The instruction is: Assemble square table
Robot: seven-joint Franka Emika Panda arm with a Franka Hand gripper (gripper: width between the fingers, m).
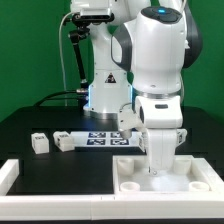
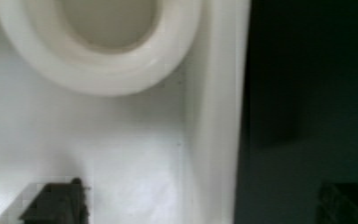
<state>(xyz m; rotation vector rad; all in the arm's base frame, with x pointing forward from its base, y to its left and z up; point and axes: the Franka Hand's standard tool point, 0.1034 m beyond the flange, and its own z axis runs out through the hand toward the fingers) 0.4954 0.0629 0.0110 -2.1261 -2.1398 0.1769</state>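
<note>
The white square plastic panel (image 1: 195, 180) lies recess-up at five o'clock of the exterior view; we judge this exposes its round socket (image 2: 105, 35) for legs. Above it the two-finger gripper (image 1: 160, 170) hangs spread and empty, and a short white block leg (image 1: 38, 142) lies at nine o'clock.

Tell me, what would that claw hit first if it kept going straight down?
Most likely the square table panel right beneath it: the claw straddles its edge, beside a round socket. The gap between them is hard to judge.
</note>
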